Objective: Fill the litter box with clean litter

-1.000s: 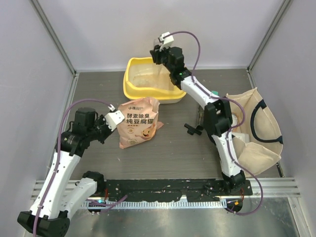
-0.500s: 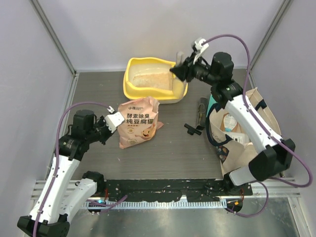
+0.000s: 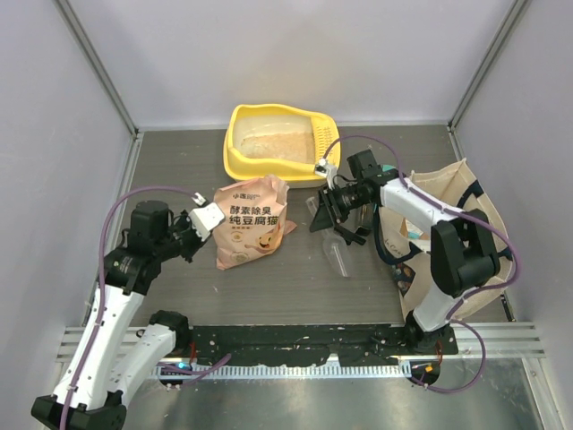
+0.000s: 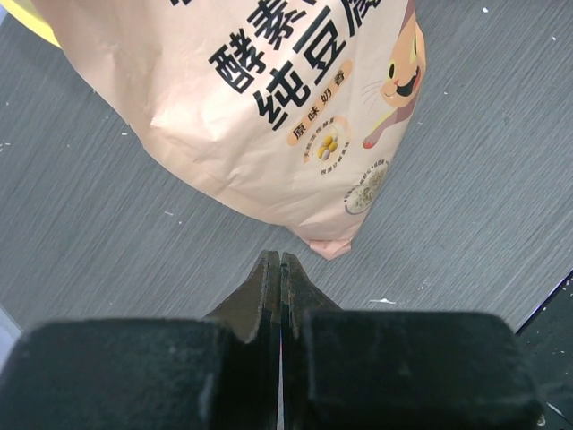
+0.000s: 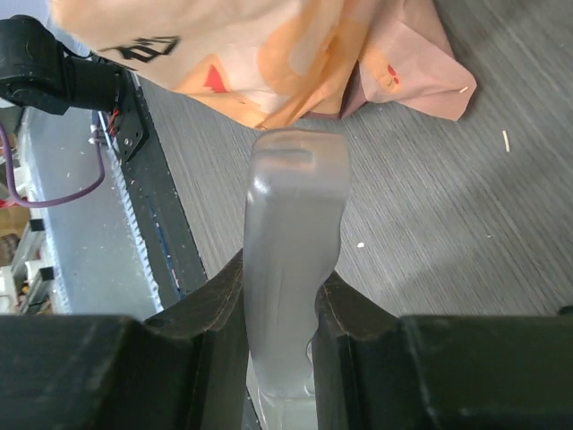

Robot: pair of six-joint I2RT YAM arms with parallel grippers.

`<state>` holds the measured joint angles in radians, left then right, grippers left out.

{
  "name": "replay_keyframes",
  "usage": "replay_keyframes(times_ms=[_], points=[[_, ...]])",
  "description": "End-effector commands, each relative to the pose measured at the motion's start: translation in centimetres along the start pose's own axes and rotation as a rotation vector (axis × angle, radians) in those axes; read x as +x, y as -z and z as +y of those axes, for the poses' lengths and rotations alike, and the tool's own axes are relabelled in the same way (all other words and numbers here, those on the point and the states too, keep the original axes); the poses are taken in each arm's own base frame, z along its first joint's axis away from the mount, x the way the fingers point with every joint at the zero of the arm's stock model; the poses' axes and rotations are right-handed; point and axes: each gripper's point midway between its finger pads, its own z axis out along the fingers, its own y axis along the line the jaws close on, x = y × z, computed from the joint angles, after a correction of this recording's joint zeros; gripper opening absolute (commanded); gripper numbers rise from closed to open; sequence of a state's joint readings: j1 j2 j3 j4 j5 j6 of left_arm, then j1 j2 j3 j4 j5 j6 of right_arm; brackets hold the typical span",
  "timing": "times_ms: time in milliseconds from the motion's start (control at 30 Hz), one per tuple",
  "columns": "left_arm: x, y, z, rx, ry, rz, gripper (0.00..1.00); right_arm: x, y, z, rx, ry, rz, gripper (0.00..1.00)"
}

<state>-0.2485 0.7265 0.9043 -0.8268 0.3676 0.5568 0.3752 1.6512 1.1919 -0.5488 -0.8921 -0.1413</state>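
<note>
**Desk:** What did your left side show?

**Floor:** Your left gripper (image 4: pixel 280 262) hung with its jaws pressed together, just short of the bottom corner of the peach-orange litter bag (image 3: pixel 252 221). The bag lay on the grey table (image 3: pixel 295 287), dark characters and a cartoon face turned up.

**Desk:** And the litter box?

**Floor:** The yellow litter box (image 3: pixel 235 163) sat at the far edge, just behind the bag. Pale beige litter (image 3: pixel 269 143) was spread over its floor, and a yellow slotted panel (image 3: pixel 326 136) stood at its right rim.

**Desk:** Farther right?

**Floor:** Your right gripper (image 5: pixel 280 269) was clamped on the handle of a clear plastic scoop (image 5: pixel 294 197). It was low over the table, between the bag and the cream tote (image 3: pixel 483 255), with the handle's end aimed at the bag.
</note>
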Motion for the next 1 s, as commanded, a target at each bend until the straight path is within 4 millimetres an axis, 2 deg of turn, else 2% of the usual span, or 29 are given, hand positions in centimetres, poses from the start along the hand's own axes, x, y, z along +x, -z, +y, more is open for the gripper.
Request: replay_keyframes(times_ms=[0, 100, 167, 200, 300, 333, 367, 400, 467, 500, 533, 567, 600, 633, 667, 700, 733, 767, 800, 833, 933, 967], points=[[-0.8, -0.2, -0.2, 0.010, -0.007, -0.046, 0.00, 0.1, -0.6, 0.5, -0.095, -0.059, 0.012, 0.28], [-0.9, -0.1, -0.2, 0.012, -0.008, -0.046, 0.01, 1.5, -1.9, -0.8, -0.089, -0.150, 0.043, 0.30], [-1.1, 0.0, -0.3, 0.016, -0.010, -0.052, 0.01, 2.1, -2.5, -1.6, -0.068, -0.189, 0.054, 0.38], [-1.2, 0.1, -0.4, 0.020, -0.008, -0.054, 0.01, 2.2, -2.6, -2.0, -0.052, -0.192, 0.051, 0.59], [-1.5, 0.3, -0.5, 0.030, 0.000, -0.066, 0.01, 1.0, -2.5, -3.5, 0.033, -0.165, 0.019, 0.74], [-1.9, 0.5, -0.5, 0.030, 0.003, -0.074, 0.01, 0.4, -2.3, -3.6, 0.043, -0.158, 0.007, 0.76], [-2.1, 0.6, -0.6, 0.034, 0.003, -0.080, 0.02, -1.0, -1.7, -3.1, 0.053, -0.127, -0.018, 0.77], [-2.4, 0.7, -0.7, 0.043, 0.001, -0.089, 0.18, -1.9, -1.1, -2.9, 0.059, -0.106, -0.037, 0.77], [-3.6, 1.2, -0.4, 0.038, -0.007, -0.117, 0.36, -4.3, 0.4, -1.9, 0.074, -0.072, -0.077, 0.78], [-4.2, 1.4, -0.1, 0.030, -0.007, -0.130, 0.48, -5.7, 1.4, -1.2, 0.085, -0.073, -0.114, 0.78], [-5.0, 1.8, 0.5, 0.005, -0.002, -0.147, 0.55, -6.8, 2.1, -0.7, 0.091, -0.063, -0.139, 0.78], [-5.9, 1.9, 1.1, -0.020, 0.019, -0.174, 0.62, -8.9, 2.9, 0.1, 0.097, -0.031, -0.185, 0.78], [-6.5, 2.0, 1.6, -0.042, 0.031, -0.190, 0.74, -10.2, 3.6, 0.7, 0.118, -0.015, -0.227, 0.78], [-7.5, 2.0, 2.3, -0.059, 0.030, -0.211, 0.79, -11.9, 3.8, 1.4, 0.122, -0.022, -0.276, 0.78], [-8.0, 2.0, 2.6, -0.060, 0.026, -0.221, 0.87, -13.3, 4.3, 1.7, 0.155, -0.011, -0.314, 0.78], [-8.5, 1.9, 2.8, -0.054, 0.019, -0.229, 0.99, -14.2, 4.4, 0.7, 0.235, -0.029, -0.343, 0.78], [-9.4, 1.5, 2.9, -0.026, 0.013, -0.243, 1.00, -14.7, 4.0, 0.9, 0.254, -0.062, -0.352, 0.78], [-9.8, 1.3, 3.0, -0.013, -0.011, -0.245, 1.00, -16.2, 4.3, 1.4, 0.265, -0.052, -0.380, 0.78], [-10.1, 0.9, 3.2, 0.004, -0.015, -0.244, 1.00, -16.6, 3.8, 0.6, 0.299, -0.076, -0.383, 0.78], [-10.6, 0.3, 3.5, 0.030, -0.016, -0.231, 1.00, -17.4, 3.4, 1.6, 0.302, -0.053, -0.382, 0.79], [-11.8, -0.5, 4.4, 0.074, -0.042, -0.206, 1.00, -17.5, 1.5, 1.1, 0.375, 0.010, -0.320, 0.78], [-11.5, -2.0, 4.5, 0.120, -0.030, -0.173, 1.00, -17.4, 1.2, 0.8, 0.393, 0.012, -0.303, 0.78]])
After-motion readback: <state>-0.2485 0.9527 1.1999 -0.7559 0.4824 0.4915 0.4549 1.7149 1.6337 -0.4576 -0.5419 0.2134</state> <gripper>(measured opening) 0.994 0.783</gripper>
